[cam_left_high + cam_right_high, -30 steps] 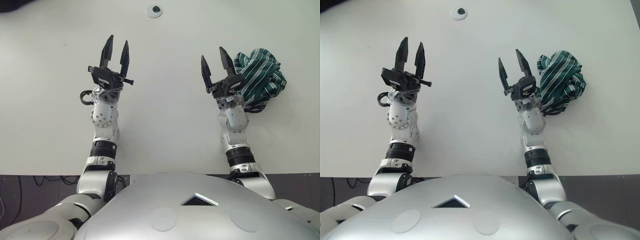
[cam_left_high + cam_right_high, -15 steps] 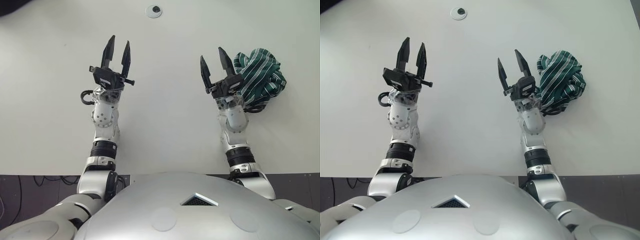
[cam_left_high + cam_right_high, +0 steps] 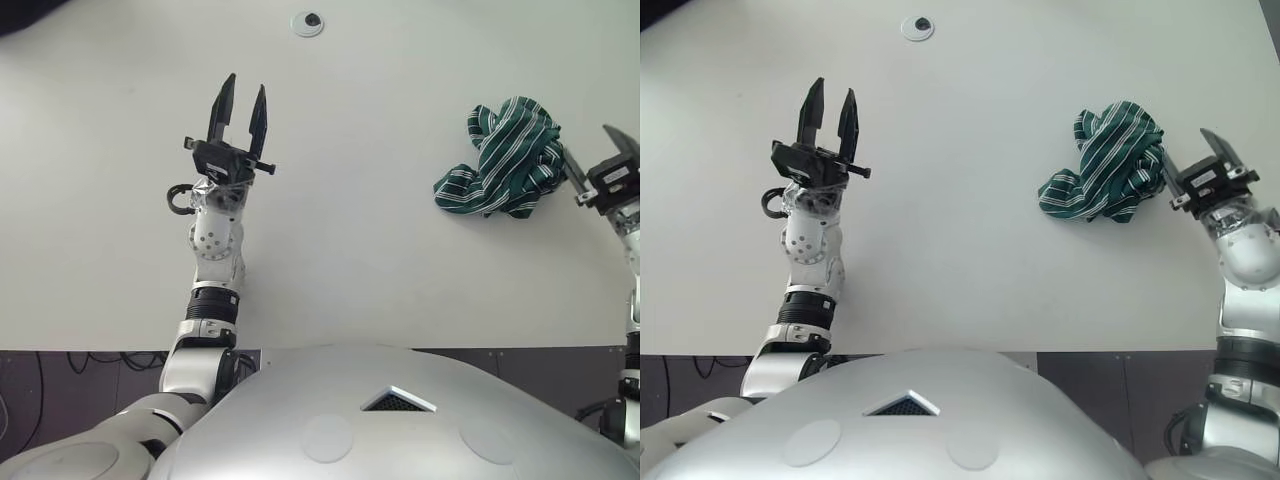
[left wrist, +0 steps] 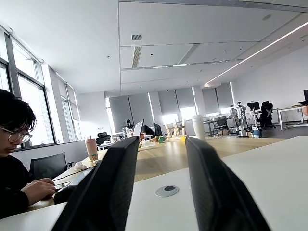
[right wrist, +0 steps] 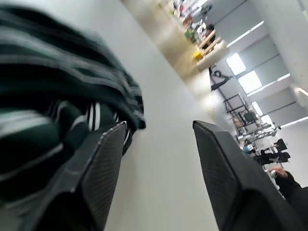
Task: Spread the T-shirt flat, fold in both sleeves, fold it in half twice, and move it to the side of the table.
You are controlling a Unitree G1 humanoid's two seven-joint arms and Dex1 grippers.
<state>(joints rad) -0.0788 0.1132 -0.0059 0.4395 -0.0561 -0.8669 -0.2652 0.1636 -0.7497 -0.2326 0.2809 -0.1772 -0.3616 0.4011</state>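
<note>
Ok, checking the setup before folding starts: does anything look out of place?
Only the T-shirt: it lies bunched in a heap on the right of the table, not spread flat. The right hand sits open beside it. Nothing looks spilled or damaged.

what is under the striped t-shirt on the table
The T-shirt lies in a crumpled heap directly on the white table, with bare tabletop showing around it. Whatever sits beneath the bunched folds is covered by the fabric.
</note>
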